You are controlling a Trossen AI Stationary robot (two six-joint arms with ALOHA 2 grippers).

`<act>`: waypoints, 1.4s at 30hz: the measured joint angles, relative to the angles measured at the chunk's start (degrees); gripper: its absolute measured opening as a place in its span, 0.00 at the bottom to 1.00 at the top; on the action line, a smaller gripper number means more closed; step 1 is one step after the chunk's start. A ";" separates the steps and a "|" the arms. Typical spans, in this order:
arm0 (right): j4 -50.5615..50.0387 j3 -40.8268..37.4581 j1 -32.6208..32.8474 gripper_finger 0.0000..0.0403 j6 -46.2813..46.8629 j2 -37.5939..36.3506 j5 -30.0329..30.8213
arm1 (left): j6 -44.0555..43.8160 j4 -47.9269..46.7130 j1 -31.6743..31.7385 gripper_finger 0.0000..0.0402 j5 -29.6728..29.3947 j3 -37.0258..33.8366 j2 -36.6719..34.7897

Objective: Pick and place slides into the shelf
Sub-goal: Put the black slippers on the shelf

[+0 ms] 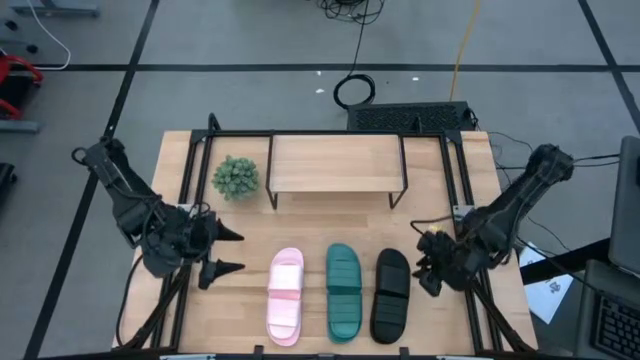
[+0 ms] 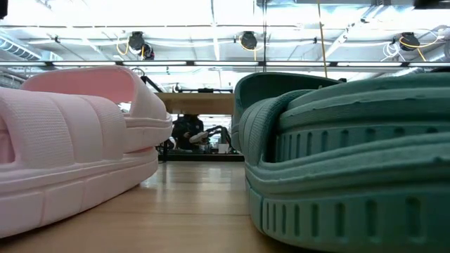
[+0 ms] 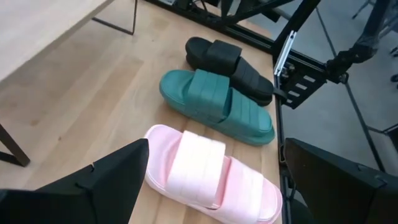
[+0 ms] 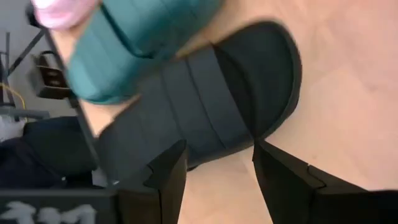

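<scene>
Three slides lie sole-down side by side near the table's near edge: pale pink (image 1: pixel 285 296), teal green (image 1: pixel 344 291), black (image 1: pixel 390 294). The light-wood shelf (image 1: pixel 335 163) stands on thin black legs toward the far edge. My left gripper (image 1: pixel 225 252) hovers open left of the pink slide (image 3: pixel 208 174), touching nothing. My right gripper (image 1: pixel 428 262) hovers right of the black slide (image 4: pixel 205 106), fingers open and pointing at its strap, touching nothing. The low view shows the pink slide (image 2: pixel 70 147) and the teal slide (image 2: pixel 351 154) close up.
A small green potted plant (image 1: pixel 236 177) sits left of the shelf. A black metal frame (image 1: pixel 455 170) borders the table. Bare wood lies between the slides and the shelf. Cables and a dark mat lie on the floor beyond the far edge.
</scene>
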 joint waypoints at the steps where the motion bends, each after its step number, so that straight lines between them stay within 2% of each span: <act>1: 2.33 -2.40 0.73 0.43 1.09 -0.03 0.79 | -0.11 0.00 -0.49 0.94 -0.82 0.00 0.20; 8: 14.65 -15.06 1.77 0.43 3.29 -2.76 7.26 | -0.09 0.02 -2.13 0.94 -3.56 0.00 0.40; 18: 16.18 -24.86 1.74 0.43 7.91 -13.72 11.22 | 0.13 -0.91 -2.11 0.94 -4.52 0.00 0.39; 23: 22.01 -29.90 1.74 0.45 7.93 -19.48 11.34 | -0.53 -1.33 -2.11 0.94 -5.20 -0.02 0.39; 28: 31.63 -37.64 1.63 0.49 8.31 -23.24 13.18 | -0.15 -1.33 -2.11 0.94 -5.96 -0.02 0.39; 33: 46.34 -45.40 1.47 0.52 6.38 -24.48 15.91 | -0.11 -1.36 -2.09 0.94 -6.51 -0.02 0.39; 37: 49.15 -46.26 0.44 0.52 2.00 -24.42 17.58 | -0.19 -1.43 -2.06 0.94 -6.91 -0.02 0.39; 42: 49.13 -46.28 -0.88 0.52 2.89 -24.40 17.26 | -0.18 -1.46 -2.05 0.94 -6.92 -0.02 0.39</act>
